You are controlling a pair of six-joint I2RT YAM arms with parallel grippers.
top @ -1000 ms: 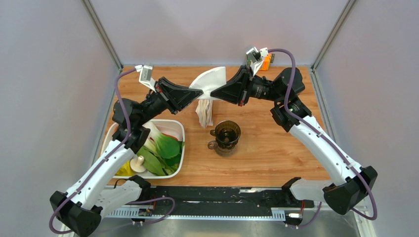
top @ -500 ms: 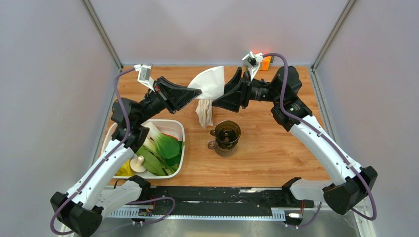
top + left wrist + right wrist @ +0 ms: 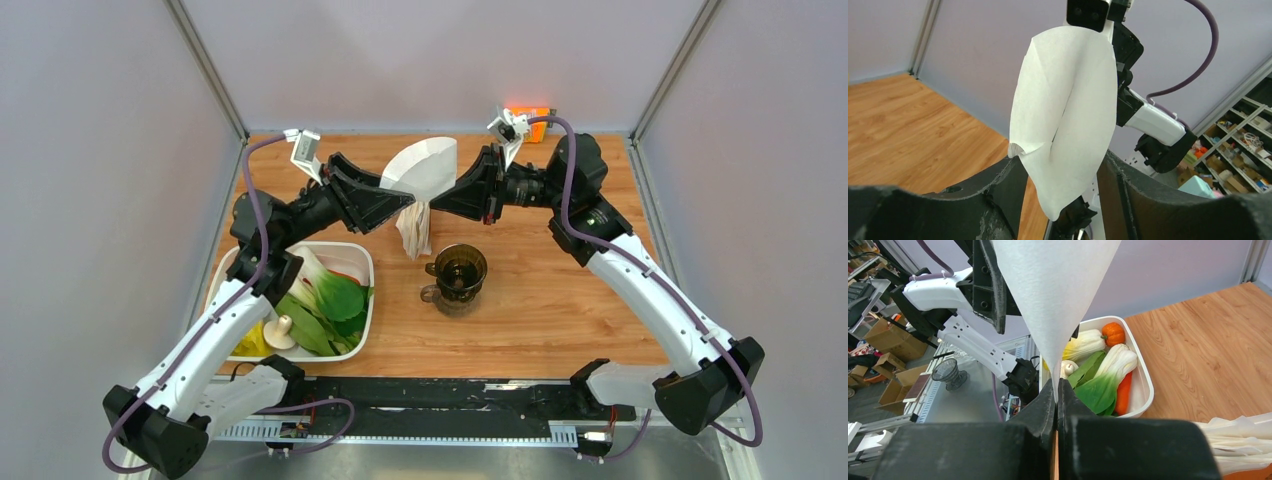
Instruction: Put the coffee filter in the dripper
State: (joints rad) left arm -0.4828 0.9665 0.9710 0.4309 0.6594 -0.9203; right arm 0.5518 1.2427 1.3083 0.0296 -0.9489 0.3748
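Above table (image 3: 560, 300), coffee filter (image 3: 425, 168) points tip downward.

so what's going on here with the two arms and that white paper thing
A white coffee filter is held up in the air between the two robot arms. The right arm's jaws are shut on its pointed tip, while the left arm's jaws stand open around its lower part. The dripper sits on the table with no filter in it yet.

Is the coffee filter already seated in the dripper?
No, the coffee filter is pinched by its tip in the right pincer, up off the table, while the dripper stands apart with no paper in it.
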